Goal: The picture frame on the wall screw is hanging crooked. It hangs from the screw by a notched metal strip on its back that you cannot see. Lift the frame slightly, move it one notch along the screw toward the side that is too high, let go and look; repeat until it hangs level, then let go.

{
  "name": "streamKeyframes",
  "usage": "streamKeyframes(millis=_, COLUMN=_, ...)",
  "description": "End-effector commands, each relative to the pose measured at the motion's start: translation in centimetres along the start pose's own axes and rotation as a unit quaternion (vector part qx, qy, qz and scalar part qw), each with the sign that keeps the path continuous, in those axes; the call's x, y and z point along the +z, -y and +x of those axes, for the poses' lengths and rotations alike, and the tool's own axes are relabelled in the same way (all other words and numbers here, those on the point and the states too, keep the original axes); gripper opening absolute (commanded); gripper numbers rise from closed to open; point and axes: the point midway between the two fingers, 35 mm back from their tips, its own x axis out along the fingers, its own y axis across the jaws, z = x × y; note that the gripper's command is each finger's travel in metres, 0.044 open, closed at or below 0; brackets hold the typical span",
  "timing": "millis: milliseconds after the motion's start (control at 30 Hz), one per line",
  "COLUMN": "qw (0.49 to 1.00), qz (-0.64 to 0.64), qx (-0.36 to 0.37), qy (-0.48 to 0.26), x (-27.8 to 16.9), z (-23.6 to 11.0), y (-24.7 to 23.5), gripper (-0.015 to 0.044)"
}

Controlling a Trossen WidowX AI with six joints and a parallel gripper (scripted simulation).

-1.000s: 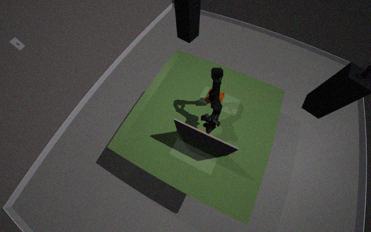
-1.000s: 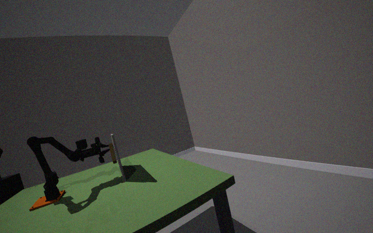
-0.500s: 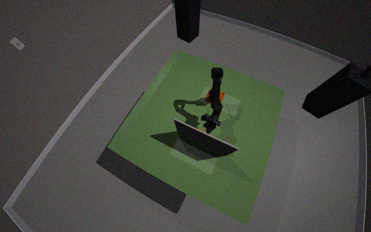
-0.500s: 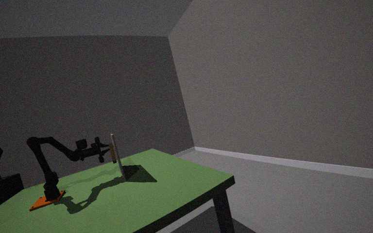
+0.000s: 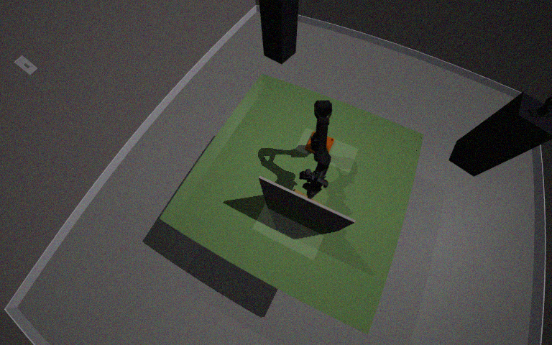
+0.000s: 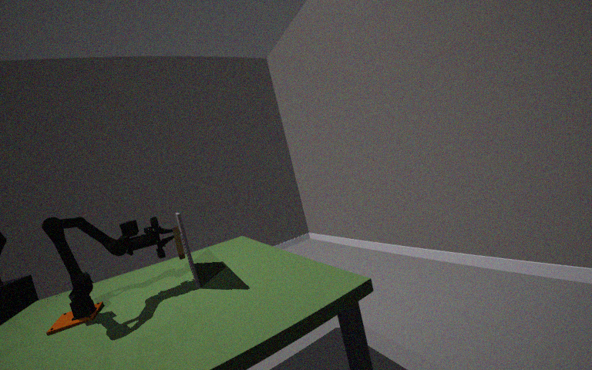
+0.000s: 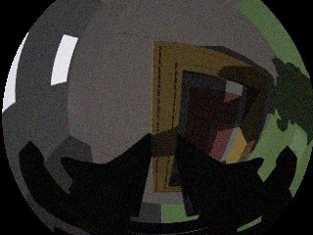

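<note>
The picture frame [image 5: 300, 192] [image 6: 179, 243] [image 7: 165, 93] is golden brown with a dark, multicoloured picture. It stands close against the front of the upright wall panel [image 5: 305, 208] [image 6: 188, 250] [image 7: 112, 103]. My gripper [image 5: 311, 196] [image 6: 173, 233] [image 7: 162, 137] is shut on the frame's side bar, the left one in the wrist view, with one black finger on each side of it. That bar looks about upright in the wrist view; the frame's exact tilt is hard to tell. The screw and the notched strip are hidden behind the frame.
The panel stands on the green table [image 5: 228, 162] [image 6: 270, 301] and casts dark shadows on it. The arm's orange base plate [image 5: 328, 142] [image 6: 65, 322] is on the table on the frame's side of the panel. Dark blocks [image 5: 279, 36] [image 5: 488, 138] stand beyond the table.
</note>
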Motion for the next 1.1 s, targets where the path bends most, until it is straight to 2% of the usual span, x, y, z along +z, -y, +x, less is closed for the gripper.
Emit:
streamKeyframes(millis=0, qw=1.0, qz=0.006, qx=0.008, qy=0.004, x=0.17, z=0.05, y=-0.59, gripper=0.0)
streamKeyframes(millis=1067, qw=1.0, qz=0.006, qx=0.008, qy=0.004, x=0.34, z=0.05, y=-0.34, gripper=0.0)
